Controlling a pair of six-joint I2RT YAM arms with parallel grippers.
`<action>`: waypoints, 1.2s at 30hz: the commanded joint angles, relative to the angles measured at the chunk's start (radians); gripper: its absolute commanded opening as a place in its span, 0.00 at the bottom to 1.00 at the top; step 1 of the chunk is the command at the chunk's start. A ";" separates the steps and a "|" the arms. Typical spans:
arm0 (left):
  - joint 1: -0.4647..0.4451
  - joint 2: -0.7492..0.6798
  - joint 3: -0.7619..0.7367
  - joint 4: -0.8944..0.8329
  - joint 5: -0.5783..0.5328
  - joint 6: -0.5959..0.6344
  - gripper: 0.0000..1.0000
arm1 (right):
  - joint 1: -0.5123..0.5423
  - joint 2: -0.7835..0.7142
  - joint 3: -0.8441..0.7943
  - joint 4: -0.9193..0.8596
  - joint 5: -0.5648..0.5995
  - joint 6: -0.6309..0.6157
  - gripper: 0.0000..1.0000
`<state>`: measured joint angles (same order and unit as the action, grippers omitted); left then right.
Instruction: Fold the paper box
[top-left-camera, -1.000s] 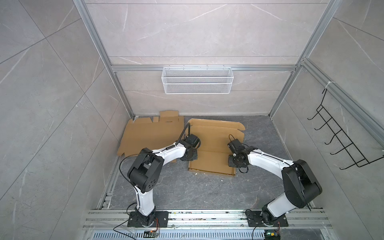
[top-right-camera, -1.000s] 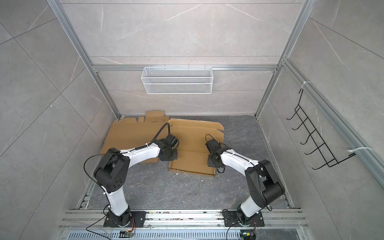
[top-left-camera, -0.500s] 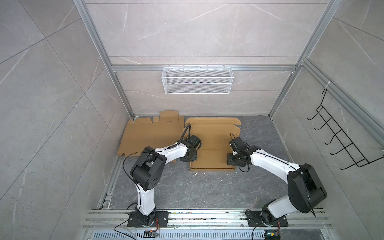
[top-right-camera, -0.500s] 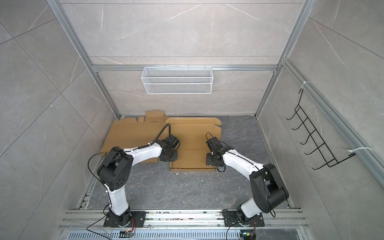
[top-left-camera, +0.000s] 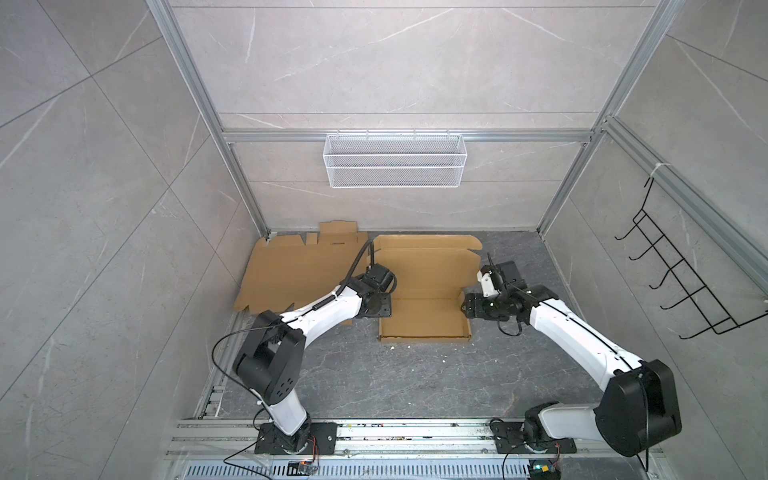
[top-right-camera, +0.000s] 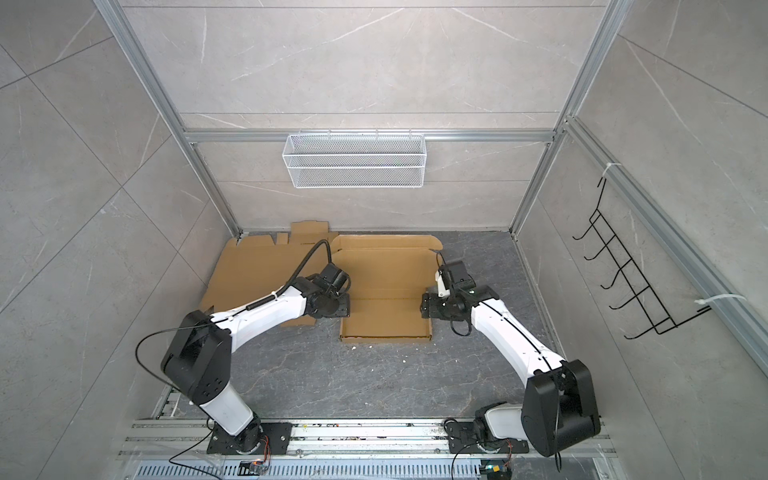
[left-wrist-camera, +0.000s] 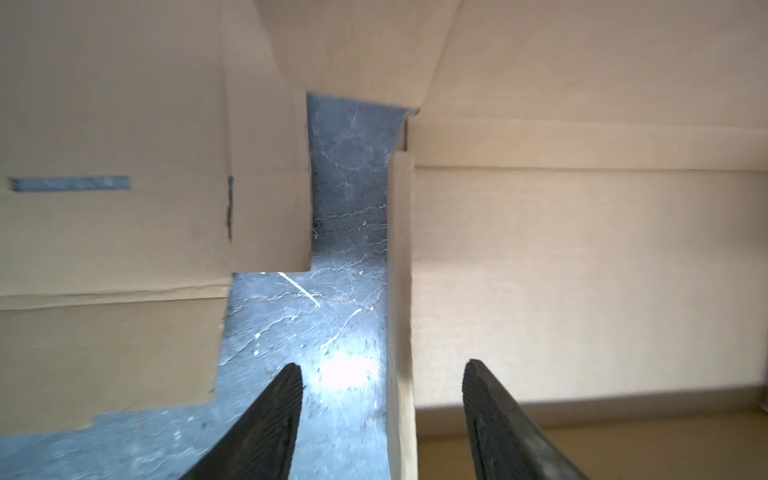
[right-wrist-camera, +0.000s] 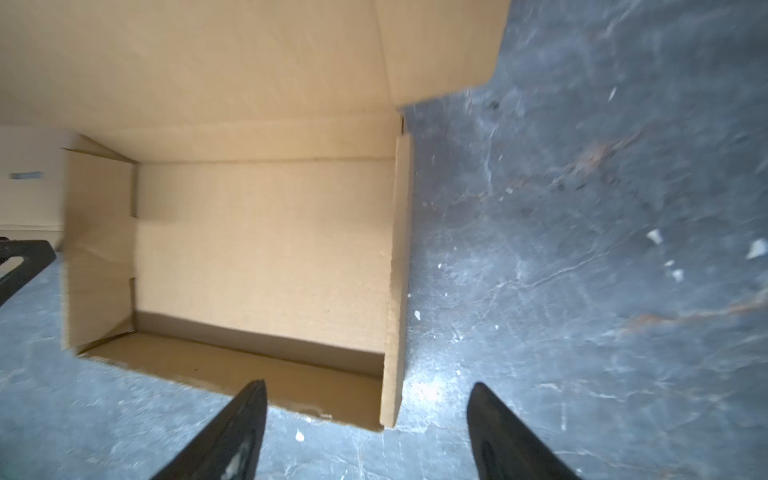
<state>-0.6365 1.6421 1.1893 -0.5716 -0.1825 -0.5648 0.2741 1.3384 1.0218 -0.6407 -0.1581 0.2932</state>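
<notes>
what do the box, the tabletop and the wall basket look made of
Box: brown cardboard, likely corrugated, matte; thick raw cut edges and creased folds. Tabletop: dark grey veined stone look with a slight sheen; real stone or printed laminate, cannot tell. Basket: white fine wire mesh, probably coated metal.

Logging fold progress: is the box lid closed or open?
Open. The lid lies back behind the tray, whose inside shows uncovered in both top views.

No legible text, labels or numbers, paper box (top-left-camera: 424, 282) unmarked
</notes>
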 joint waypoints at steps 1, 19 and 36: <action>0.007 -0.121 -0.009 -0.029 -0.040 0.103 0.66 | -0.048 -0.043 0.077 -0.086 -0.107 -0.095 0.77; 0.365 0.025 0.274 0.080 0.659 0.536 0.87 | -0.135 0.297 0.550 -0.138 -0.073 -0.365 0.75; 0.399 0.112 0.199 0.349 0.788 0.637 0.73 | -0.148 0.367 0.434 0.093 -0.107 -0.418 0.73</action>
<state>-0.2481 1.7344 1.3693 -0.2722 0.5388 0.0250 0.1333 1.6783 1.4788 -0.6182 -0.2436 -0.1028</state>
